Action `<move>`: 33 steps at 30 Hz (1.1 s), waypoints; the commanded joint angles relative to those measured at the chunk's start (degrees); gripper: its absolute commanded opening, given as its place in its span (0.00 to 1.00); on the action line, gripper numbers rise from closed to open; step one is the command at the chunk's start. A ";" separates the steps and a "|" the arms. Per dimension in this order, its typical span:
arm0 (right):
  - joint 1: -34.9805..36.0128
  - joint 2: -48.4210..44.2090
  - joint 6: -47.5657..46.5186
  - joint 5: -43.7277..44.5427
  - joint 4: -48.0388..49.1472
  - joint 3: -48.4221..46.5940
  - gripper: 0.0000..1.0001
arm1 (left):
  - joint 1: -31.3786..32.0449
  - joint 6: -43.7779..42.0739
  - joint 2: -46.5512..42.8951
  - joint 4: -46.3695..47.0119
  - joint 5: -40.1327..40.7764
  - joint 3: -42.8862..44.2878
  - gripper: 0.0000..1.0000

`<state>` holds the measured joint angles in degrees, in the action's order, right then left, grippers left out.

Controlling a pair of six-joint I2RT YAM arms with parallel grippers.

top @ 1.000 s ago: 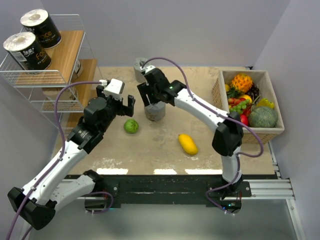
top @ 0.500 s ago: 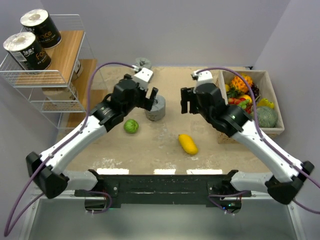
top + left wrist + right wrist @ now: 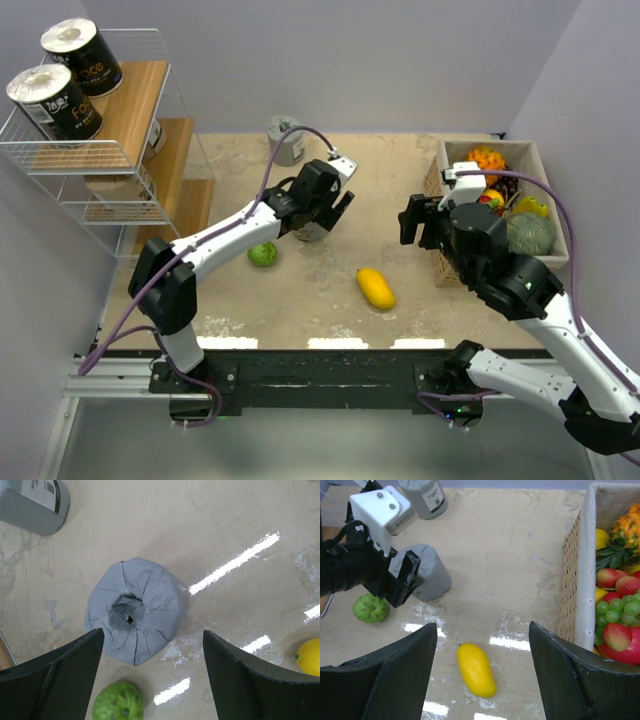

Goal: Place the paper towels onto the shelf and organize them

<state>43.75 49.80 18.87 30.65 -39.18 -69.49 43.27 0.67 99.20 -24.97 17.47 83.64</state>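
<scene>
One grey-wrapped cylindrical paper-towel roll (image 3: 136, 611) stands on end, centre frame. Left gripper (image 3: 152, 640) is above it, jaws spread, nothing clamped; right gripper (image 3: 482, 626) parted, empty. Step: pick-up. Next: lower, close, carry to white wire shelf (image 3: 135, 100), upper left.

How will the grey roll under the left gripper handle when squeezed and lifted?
The grey roll probably gives when squeezed: its wrap looks crinkled and soft. Standing on end, it shouldn't roll unless tipped. Likely light, given its hollow core.
</scene>
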 commanded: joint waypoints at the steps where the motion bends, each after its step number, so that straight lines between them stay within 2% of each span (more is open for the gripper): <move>1: -0.06 -0.58 -0.06 2.22 0.07 0.94 0.77 | 0.24 -2.34 2.48 1.68 0.90 2.85 0.83; 22: -0.07 1.00 -0.42 1.34 0.59 -0.47 0.78 | 0.24 -4.89 10.13 6.51 1.33 0.48 0.69; 33: 0.02 0.38 -0.50 1.60 0.07 -0.90 0.78 | -0.11 -6.29 10.49 6.34 6.16 0.04 0.55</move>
<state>43.75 50.89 18.79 30.96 -39.64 -68.84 43.27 -3.86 109.93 -20.53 20.14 83.77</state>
